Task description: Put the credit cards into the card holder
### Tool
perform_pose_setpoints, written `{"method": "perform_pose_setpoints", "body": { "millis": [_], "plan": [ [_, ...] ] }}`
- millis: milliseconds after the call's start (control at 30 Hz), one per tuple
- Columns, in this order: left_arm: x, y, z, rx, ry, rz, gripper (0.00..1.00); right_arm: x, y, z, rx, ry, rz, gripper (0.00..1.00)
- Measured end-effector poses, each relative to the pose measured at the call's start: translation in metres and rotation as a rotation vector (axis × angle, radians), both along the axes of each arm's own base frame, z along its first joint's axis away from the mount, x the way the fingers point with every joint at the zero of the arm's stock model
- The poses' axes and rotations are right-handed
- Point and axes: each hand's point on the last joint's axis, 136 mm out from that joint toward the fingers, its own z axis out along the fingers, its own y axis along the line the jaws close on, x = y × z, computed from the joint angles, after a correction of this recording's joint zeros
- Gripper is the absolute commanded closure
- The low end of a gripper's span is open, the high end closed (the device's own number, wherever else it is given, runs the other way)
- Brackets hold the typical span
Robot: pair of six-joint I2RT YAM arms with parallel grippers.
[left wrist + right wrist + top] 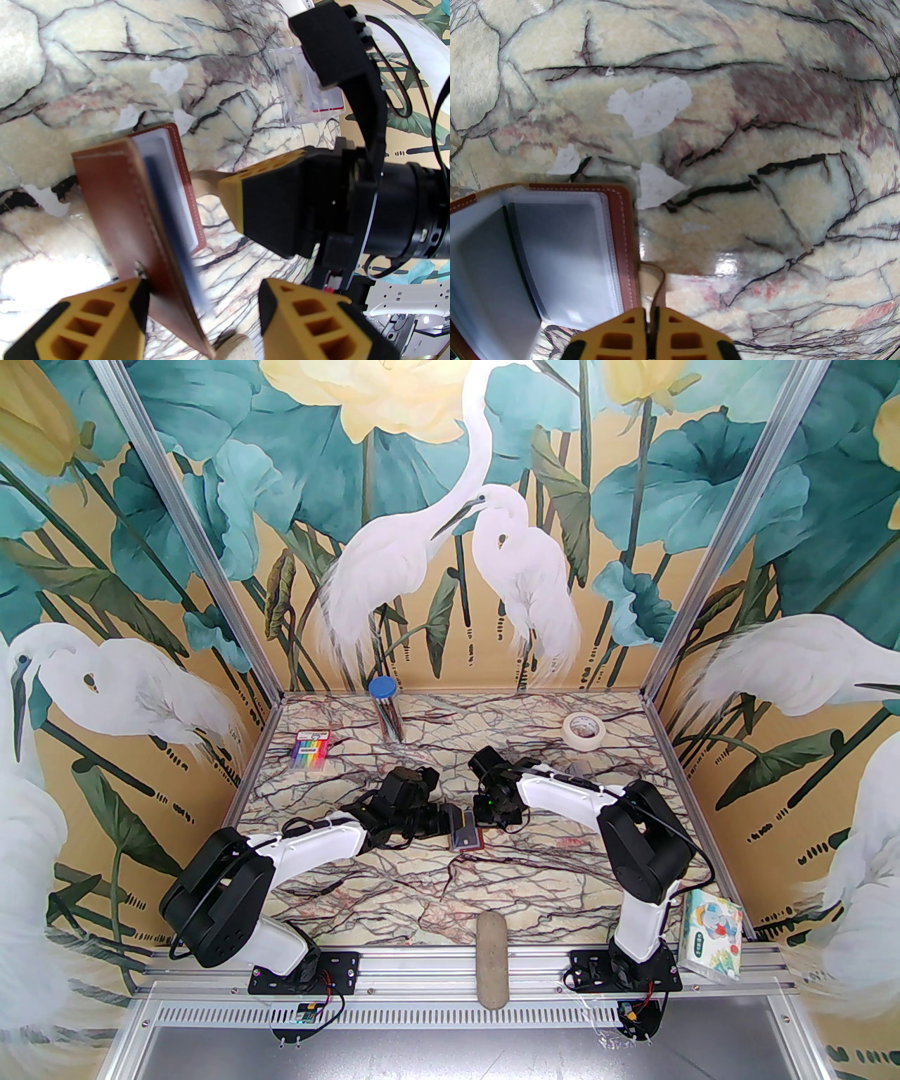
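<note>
The reddish-brown card holder (467, 839) lies mid-table between both grippers. In the left wrist view its cover (119, 197) stands raised and leans on one finger of my left gripper (204, 286). The jaws are wide apart, so that gripper is open. No credit card shows among the pale sleeves. My right gripper (651, 313) is shut on the card holder's thin strap tab (661, 284), and the pale bluish sleeves (562, 246) lie open to its left. From above, the left gripper (448, 820) and right gripper (484, 815) flank the holder.
A clear plastic piece with a white and red item (309, 98) lies beyond the right arm. The rainbow pen pack (309, 750), blue-lidded tube (385, 704) and tape roll (583, 729) sit at the back. A tissue pack (710, 933) and grey oblong pad (492, 958) are near the front.
</note>
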Motion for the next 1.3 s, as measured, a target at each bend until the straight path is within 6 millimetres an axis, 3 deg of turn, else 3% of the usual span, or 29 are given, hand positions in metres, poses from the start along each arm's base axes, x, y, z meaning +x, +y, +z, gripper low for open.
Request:
{"method": "perform_pose_setpoints", "body": {
  "millis": [533, 833, 1167, 1300],
  "plan": [
    [0.004, -0.009, -0.005, 0.007, 0.018, -0.004, 0.81, 0.001, -0.003, -0.001, -0.018, -0.006, -0.004, 0.91],
    [0.01, -0.024, -0.013, 0.011, 0.035, -0.029, 0.74, -0.001, -0.007, 0.001, -0.021, -0.013, -0.006, 0.91],
    [0.01, -0.032, -0.025, 0.03, 0.054, -0.05, 0.52, -0.001, -0.013, 0.006, -0.018, -0.021, -0.018, 0.88],
    [0.009, -0.031, -0.026, 0.034, 0.06, -0.049, 0.53, -0.002, -0.02, 0.004, -0.022, -0.015, -0.033, 0.8]
  ]
}}
